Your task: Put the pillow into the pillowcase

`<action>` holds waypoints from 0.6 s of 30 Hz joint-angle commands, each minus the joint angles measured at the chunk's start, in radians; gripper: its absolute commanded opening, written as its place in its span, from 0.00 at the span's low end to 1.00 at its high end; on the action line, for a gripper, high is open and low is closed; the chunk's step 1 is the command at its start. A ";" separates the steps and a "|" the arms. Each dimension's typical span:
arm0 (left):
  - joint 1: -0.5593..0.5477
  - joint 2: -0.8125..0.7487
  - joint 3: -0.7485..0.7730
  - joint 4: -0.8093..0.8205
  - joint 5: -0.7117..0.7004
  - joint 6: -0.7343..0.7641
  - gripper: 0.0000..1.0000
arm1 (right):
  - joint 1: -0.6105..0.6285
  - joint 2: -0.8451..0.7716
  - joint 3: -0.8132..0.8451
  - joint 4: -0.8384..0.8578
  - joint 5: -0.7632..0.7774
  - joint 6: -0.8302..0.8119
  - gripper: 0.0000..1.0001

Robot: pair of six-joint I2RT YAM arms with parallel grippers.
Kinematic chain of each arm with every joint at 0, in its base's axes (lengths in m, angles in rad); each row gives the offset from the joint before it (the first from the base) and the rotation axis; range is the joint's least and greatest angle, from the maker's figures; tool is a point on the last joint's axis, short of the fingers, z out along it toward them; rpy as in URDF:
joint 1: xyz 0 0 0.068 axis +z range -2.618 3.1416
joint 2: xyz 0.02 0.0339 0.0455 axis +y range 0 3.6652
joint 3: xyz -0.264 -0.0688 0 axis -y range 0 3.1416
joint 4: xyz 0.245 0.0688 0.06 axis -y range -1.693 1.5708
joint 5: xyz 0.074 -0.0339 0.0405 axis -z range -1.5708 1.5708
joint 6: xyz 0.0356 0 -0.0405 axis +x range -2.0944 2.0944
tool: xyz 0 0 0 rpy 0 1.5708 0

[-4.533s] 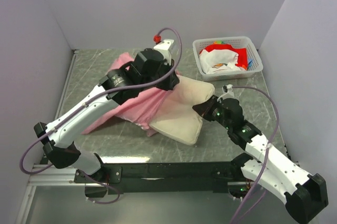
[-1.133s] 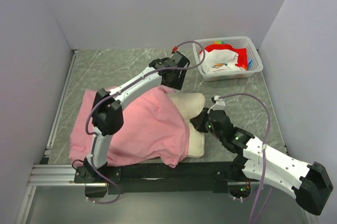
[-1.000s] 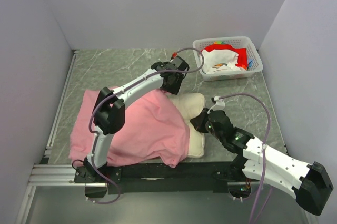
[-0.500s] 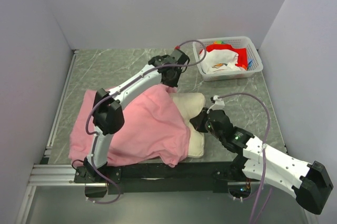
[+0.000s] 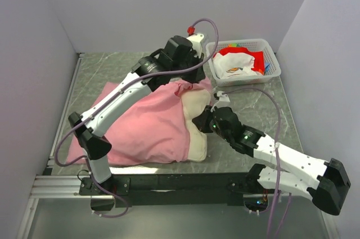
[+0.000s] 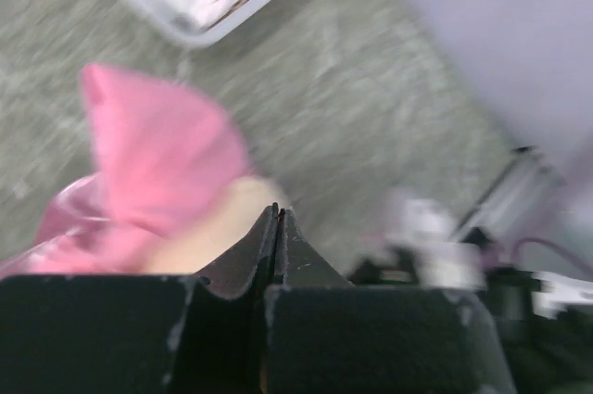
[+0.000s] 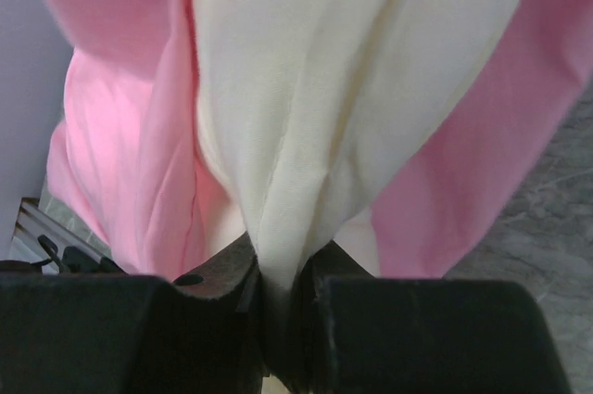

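Note:
The pink pillowcase (image 5: 140, 123) lies spread over the left and middle of the table. Out of its right end sticks the cream pillow (image 5: 195, 116), with pink fabric on both sides of it in the right wrist view. My right gripper (image 5: 203, 122) is shut on a pinched fold of the pillow (image 7: 287, 134) at that end. My left gripper (image 5: 188, 76) hangs over the bunched back corner of the pillowcase (image 6: 153, 158). Its jaws are shut tight (image 6: 276, 212) and nothing shows between them.
A white basket (image 5: 247, 80) holding red and white cloth stands at the back right, close to the left wrist, and its rim shows at the top of the left wrist view (image 6: 199, 37). Grey walls enclose the table on three sides.
My left gripper has shut and risen off the cloth toward the back. The right gripper has moved left with the pillow, and the pillowcase now lies further left with its back corner bunched.

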 commanded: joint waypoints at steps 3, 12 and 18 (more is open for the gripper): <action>-0.018 -0.100 -0.031 0.229 0.174 -0.085 0.01 | 0.022 0.095 0.089 0.174 -0.036 -0.016 0.00; -0.023 -0.070 -0.038 0.033 -0.304 -0.177 0.36 | -0.009 0.313 0.022 0.284 -0.071 0.044 0.00; -0.023 -0.330 -0.443 0.005 -0.557 -0.237 0.76 | -0.012 0.266 0.000 0.284 -0.047 0.090 0.00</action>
